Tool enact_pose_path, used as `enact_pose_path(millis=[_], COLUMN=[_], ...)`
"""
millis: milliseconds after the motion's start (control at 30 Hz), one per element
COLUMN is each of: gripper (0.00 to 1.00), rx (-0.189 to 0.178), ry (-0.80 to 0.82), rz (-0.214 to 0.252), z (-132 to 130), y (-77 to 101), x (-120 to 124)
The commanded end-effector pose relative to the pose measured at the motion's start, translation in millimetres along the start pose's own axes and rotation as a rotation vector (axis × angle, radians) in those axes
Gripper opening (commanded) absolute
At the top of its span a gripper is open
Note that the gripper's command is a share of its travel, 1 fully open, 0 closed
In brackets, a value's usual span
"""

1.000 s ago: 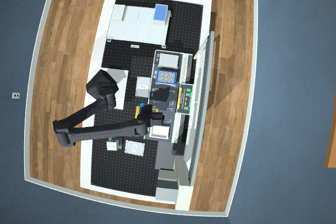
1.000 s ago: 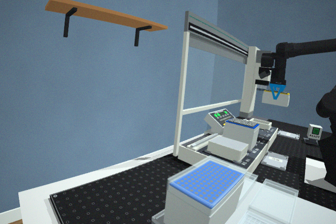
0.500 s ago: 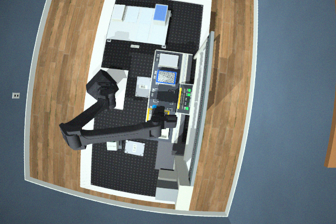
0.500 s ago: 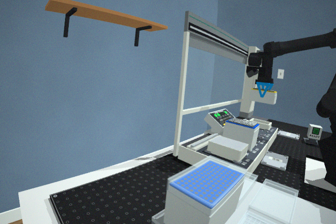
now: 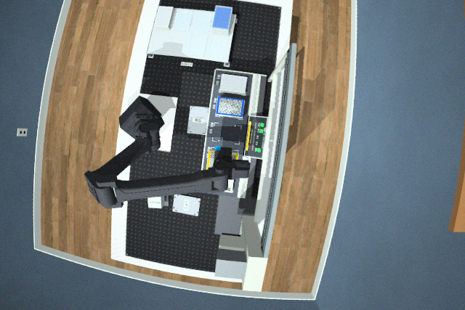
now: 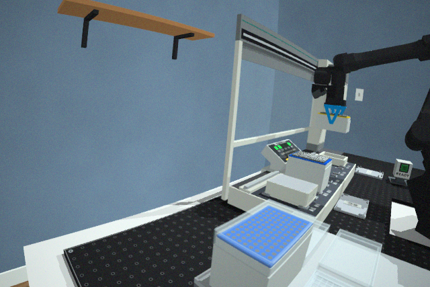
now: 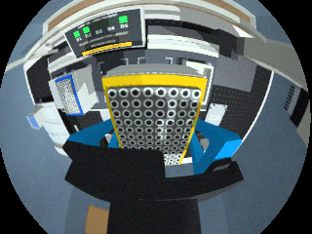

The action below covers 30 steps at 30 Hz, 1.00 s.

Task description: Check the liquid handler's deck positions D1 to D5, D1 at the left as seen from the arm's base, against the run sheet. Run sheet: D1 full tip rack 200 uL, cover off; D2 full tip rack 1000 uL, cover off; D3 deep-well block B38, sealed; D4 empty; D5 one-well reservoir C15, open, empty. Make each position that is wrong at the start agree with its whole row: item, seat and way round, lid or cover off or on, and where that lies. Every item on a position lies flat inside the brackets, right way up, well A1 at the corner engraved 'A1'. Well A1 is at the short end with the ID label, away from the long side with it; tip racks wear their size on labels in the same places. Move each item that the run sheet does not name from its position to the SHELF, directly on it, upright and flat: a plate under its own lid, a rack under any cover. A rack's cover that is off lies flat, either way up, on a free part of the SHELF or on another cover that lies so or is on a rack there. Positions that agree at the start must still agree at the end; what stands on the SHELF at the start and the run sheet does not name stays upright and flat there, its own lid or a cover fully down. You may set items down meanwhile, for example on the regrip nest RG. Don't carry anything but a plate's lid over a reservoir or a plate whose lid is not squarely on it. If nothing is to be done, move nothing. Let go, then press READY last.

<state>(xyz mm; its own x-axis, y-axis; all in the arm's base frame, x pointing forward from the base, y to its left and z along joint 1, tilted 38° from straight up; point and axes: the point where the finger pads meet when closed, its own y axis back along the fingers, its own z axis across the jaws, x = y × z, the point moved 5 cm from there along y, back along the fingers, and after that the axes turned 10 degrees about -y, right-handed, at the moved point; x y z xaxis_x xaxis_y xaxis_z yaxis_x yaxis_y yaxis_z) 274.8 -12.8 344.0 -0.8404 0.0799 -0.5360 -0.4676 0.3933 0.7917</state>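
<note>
My gripper (image 6: 332,113) is shut on a yellow-rimmed tip rack (image 6: 336,120) with no cover. It holds the rack level, high above the far end of the liquid handler's deck (image 5: 229,126). In the wrist view the rack (image 7: 155,117) sits between the blue fingers (image 7: 155,150), with its tips showing. From above, the wrist (image 5: 224,155) covers most of the rack (image 5: 210,158). On the deck stand a blue-rimmed uncovered tip rack (image 5: 229,106) (image 6: 310,158) and, beside it at the near end, a white sealed block (image 5: 233,83) (image 6: 291,188). A low white reservoir (image 6: 333,156) lies behind the blue-rimmed rack.
The SHELF platform (image 5: 189,33) carries a blue tip rack under a clear cover (image 5: 222,17) (image 6: 263,238), and clear lids (image 6: 351,252). The RG nest (image 5: 199,117) lies beside the deck. The READY button (image 6: 402,169), the control panel (image 6: 283,148) and the gantry head (image 6: 321,131) stand close by.
</note>
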Motion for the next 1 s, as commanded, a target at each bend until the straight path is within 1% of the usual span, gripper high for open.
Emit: enact_pose_path(millis=[0, 967], gripper=[0.0, 0.0], rx=[-0.013, -0.015], ry=[-0.042, -0.044], rz=[-0.065, -0.073], z=[-11.6, -13.4], y=[22.4, 24.8], x=[-18.0, -19.9])
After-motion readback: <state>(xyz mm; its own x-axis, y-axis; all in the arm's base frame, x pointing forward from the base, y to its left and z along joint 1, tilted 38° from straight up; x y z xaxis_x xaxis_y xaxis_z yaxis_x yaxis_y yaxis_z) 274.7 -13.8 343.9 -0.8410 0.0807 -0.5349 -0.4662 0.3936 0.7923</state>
